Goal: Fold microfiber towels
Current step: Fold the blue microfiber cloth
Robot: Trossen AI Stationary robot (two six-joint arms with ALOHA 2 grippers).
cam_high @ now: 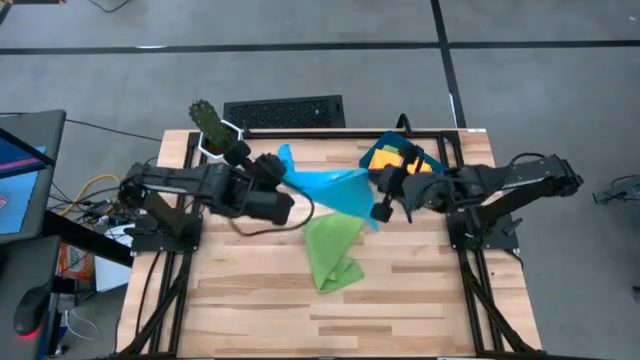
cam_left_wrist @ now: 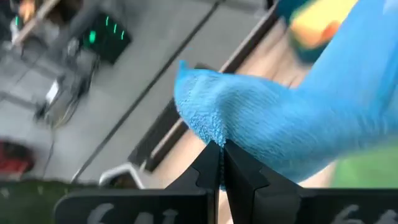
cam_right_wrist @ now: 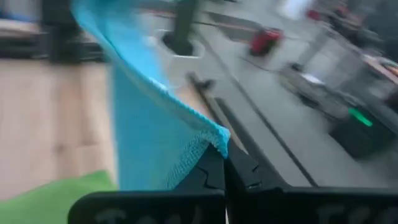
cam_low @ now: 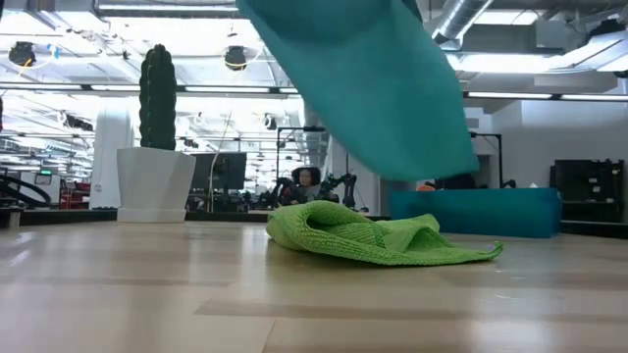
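Green towel (cam_low: 378,238) on wooden table (cam_low: 147,294); beyond, perhaps a workshop

Right end effector (cam_right_wrist: 224,163) pinches the blue towel's (cam_right_wrist: 149,134) corner.

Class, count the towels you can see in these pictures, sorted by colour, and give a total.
Blue towel, held up by both grippers: 1
Green towel, crumpled on the table: 1
Yellow towel, in the tray: 1
Orange towel, in the tray: 1
Total: 4
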